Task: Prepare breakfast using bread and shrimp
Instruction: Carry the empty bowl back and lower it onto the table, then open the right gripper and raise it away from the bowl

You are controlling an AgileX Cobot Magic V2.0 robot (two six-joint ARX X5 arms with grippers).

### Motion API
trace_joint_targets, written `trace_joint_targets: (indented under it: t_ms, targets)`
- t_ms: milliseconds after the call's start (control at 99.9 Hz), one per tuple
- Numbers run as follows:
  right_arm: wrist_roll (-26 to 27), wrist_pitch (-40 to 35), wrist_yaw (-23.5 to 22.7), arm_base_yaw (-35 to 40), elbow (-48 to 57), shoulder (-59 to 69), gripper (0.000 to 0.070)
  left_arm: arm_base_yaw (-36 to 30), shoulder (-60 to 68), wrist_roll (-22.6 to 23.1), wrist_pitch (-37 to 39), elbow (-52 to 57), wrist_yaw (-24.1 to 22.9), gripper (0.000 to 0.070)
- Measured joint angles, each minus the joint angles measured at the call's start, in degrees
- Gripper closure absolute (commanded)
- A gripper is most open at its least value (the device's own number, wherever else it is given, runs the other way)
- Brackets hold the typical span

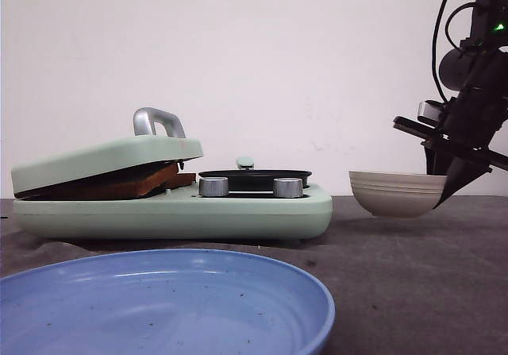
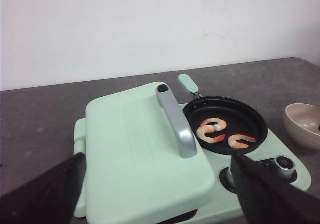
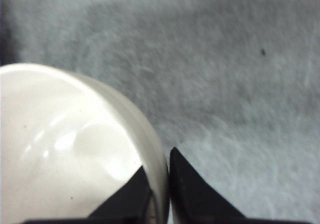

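The right gripper (image 1: 451, 187) reaches down, pinching the bowl (image 1: 397, 192) rim beside the cooker (image 1: 238, 212). Bread (image 1: 119, 184) sits under its lid (image 2: 140, 149); the left wrist view reveals shrimp (image 2: 212, 130) in its pan (image 2: 250, 121), left gripper (image 2: 160, 194) spread wide.

My front camera sits low at desk (image 1: 413, 275) level, facing the wall. The left wrist camera looks down from well above the green cooker (image 2: 145, 154) — both views share it and the bowl (image 1: 397, 192). The right wrist camera sits right against that bowl's rim.
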Motion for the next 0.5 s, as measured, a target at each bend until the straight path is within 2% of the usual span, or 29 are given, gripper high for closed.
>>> trace_joint_targets:
  t_ms: [501]
  targets:
    - [-0.02,-0.31,2.84,1.49,0.00,0.00,0.0694,0.00,0.00,0.00,0.00,0.00,0.00,0.0188]
